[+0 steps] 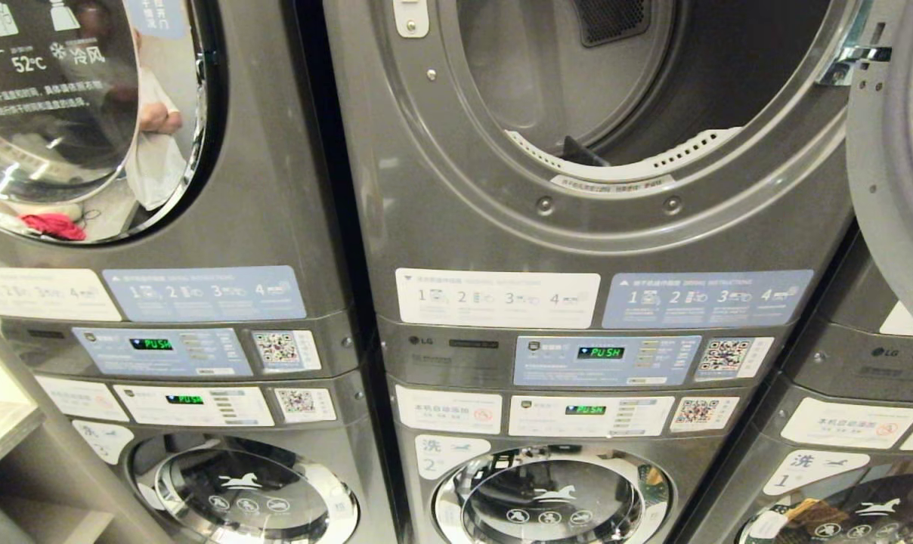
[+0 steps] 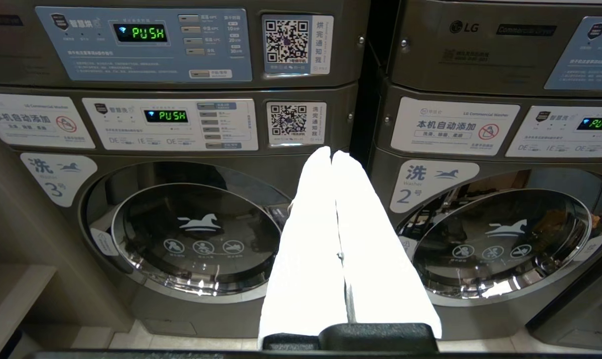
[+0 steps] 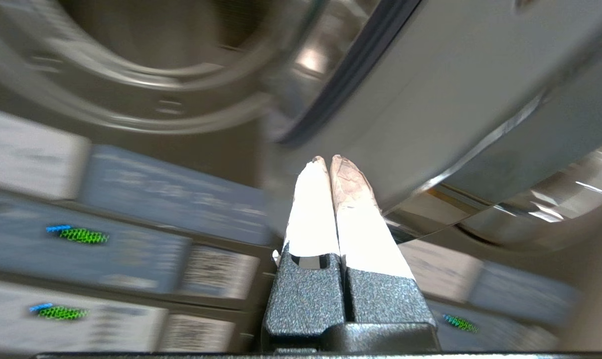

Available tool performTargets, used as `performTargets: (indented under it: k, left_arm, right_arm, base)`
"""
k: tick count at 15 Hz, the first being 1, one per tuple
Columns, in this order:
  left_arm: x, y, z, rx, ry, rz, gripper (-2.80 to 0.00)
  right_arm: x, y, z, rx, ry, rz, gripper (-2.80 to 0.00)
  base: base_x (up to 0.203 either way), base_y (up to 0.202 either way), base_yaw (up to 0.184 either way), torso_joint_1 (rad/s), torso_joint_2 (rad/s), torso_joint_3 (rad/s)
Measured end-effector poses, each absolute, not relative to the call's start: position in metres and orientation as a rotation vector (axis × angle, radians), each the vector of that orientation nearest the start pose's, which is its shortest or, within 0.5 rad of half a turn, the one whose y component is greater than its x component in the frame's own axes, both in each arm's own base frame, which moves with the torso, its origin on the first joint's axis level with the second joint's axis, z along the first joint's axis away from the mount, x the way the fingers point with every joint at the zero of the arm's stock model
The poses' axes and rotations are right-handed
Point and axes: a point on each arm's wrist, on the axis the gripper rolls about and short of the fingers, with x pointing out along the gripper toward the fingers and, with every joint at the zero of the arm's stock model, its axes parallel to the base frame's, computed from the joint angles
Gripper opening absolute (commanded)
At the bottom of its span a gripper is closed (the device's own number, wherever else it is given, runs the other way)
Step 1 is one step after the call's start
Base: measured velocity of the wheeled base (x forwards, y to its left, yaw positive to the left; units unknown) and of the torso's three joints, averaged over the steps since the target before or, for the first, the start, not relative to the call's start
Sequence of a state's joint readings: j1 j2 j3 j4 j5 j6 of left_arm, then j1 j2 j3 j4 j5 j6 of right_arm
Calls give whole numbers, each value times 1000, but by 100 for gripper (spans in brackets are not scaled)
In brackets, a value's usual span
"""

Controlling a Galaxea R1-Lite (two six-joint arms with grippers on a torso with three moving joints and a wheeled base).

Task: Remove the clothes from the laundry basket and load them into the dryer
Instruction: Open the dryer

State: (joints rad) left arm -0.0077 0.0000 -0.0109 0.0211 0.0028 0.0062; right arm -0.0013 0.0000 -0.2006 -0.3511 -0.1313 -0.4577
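Item: dryer (image 1: 638, 113), upper middle unit, door (image 1: 895, 151) swung open on our right; drum looks empty. Laundry basket and clothes: in no view, so we cannot place them.

Right gripper (image 3: 326, 162): jaws clenched on nothing, raised close beside the open door's lower edge. Left gripper (image 2: 331, 154): jaws pressed together, empty, parked low facing the washers (image 2: 196, 234).

Risk, as we judge it: the right arm could clip the door's rim, since the gap there is narrow. An empty gripper also delivers nothing.

Room: wide round opening ahead; door crowds our right; neighbouring unit (image 1: 124, 151) stands left.
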Motion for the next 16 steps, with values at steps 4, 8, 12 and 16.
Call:
performTargets:
  k: [4, 8, 12, 16]
  left_arm:
    - [-24, 0, 76, 6, 10, -5, -280]
    - [-24, 0, 76, 5, 9, -5, -280]
    - [-24, 0, 76, 3, 9, -5, -280]
    - [-24, 0, 76, 4, 9, -5, -280]
  right_arm:
    - [-62, -10, 166, -402, -418, -587, -280]
    - [-69, -16, 167, -328, -276, -919, -280]
    - [-66, -15, 195, -365, -315, -843, -280]
    - [-20, -16, 243, -309, -222, -881, -280]
  base:
    - [0, 0, 0, 0, 0, 0]
    - [0, 0, 0, 0, 0, 0]
    - [0, 0, 0, 0, 0, 0]
    - [0, 0, 0, 0, 0, 0]
